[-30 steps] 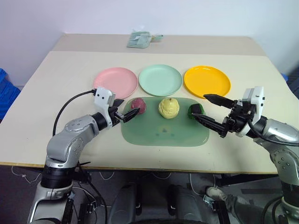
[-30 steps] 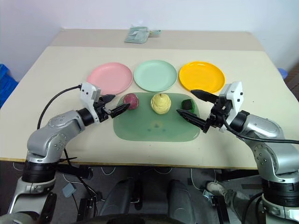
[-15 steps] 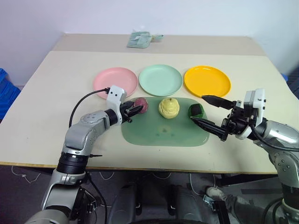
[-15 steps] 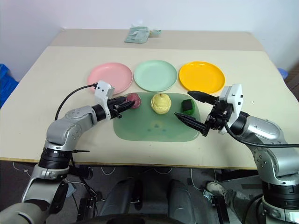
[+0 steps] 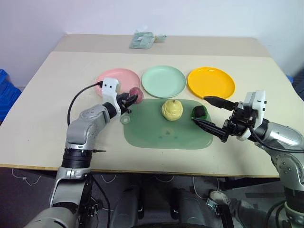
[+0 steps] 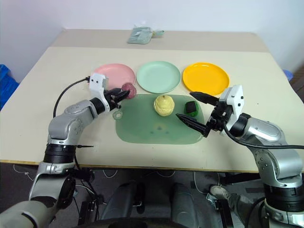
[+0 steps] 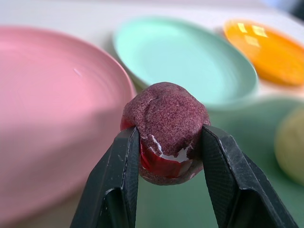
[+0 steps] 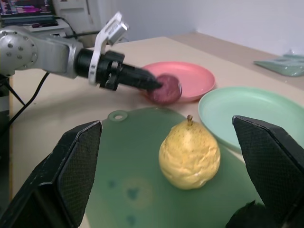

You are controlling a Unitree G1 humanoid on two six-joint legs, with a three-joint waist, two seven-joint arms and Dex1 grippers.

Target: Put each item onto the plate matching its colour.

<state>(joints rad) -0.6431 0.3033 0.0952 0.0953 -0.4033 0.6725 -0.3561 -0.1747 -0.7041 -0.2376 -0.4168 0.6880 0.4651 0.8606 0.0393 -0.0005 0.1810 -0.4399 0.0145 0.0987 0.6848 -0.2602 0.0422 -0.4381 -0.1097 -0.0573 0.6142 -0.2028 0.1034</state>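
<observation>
Your left hand (image 7: 164,156) is clamping the red-purple item (image 7: 166,126) just off the pink plate (image 5: 110,77) edge, above the desk (image 5: 57,95). Your right hand (image 5: 213,115) is gaping wide, empty, beside the dark green item (image 5: 200,111).

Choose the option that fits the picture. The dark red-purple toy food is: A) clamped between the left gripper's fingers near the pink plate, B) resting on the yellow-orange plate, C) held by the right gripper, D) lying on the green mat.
A: the left gripper is shut on the dark red-purple toy food, with the pink plate just behind it.
</observation>
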